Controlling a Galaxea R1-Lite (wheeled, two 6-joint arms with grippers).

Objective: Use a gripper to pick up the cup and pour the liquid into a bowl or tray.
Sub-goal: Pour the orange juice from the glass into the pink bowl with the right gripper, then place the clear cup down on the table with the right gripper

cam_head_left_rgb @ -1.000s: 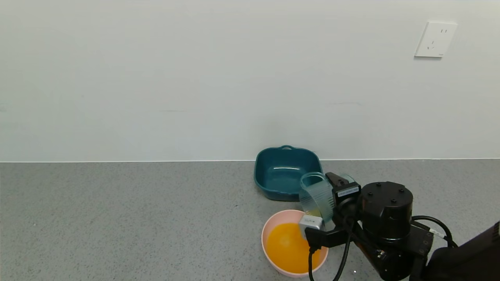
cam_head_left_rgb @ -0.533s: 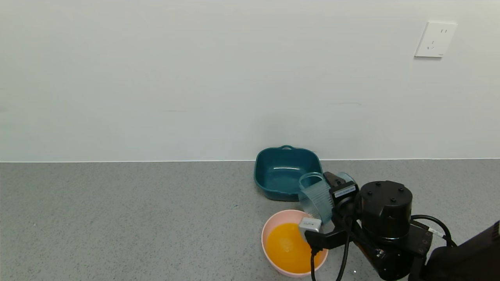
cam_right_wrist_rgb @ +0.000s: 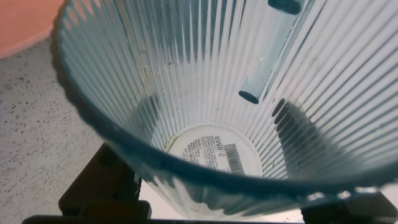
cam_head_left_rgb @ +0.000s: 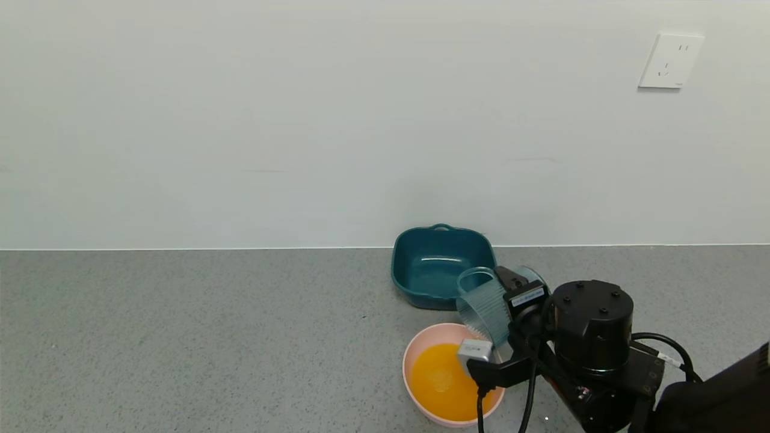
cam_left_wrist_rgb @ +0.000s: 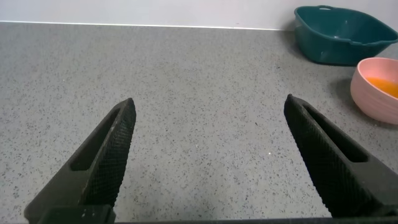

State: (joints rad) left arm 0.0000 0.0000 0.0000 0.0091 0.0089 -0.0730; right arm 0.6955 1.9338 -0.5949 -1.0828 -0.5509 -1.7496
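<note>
The right gripper (cam_head_left_rgb: 504, 313), in the lower right of the head view, is clamped on the side wall of the cup (cam_head_left_rgb: 483, 304). The cup is tilted, with its mouth turned down toward the bowl, and it hangs over the far right edge of the pink bowl (cam_head_left_rgb: 415, 355). In the right wrist view the cup (cam_right_wrist_rgb: 249, 112) looks empty: its ribbed inside and the label at the bottom show clearly. The orange liquid (cam_head_left_rgb: 442, 382) lies in the bowl in the lower centre of the head view.

The cup is thin plastic, so I judge it light now and a little soft; a hard squeeze can bend the wall. The ribs probably help against slipping. The middle of the wall seems the best place to hold.

The teal dish (cam_head_left_rgb: 439, 264) stands just behind the bowl. The left gripper (cam_left_wrist_rgb: 208, 155) hovers low over the grey counter (cam_left_wrist_rgb: 199, 93), its fingers wide apart and holding nothing.
</note>
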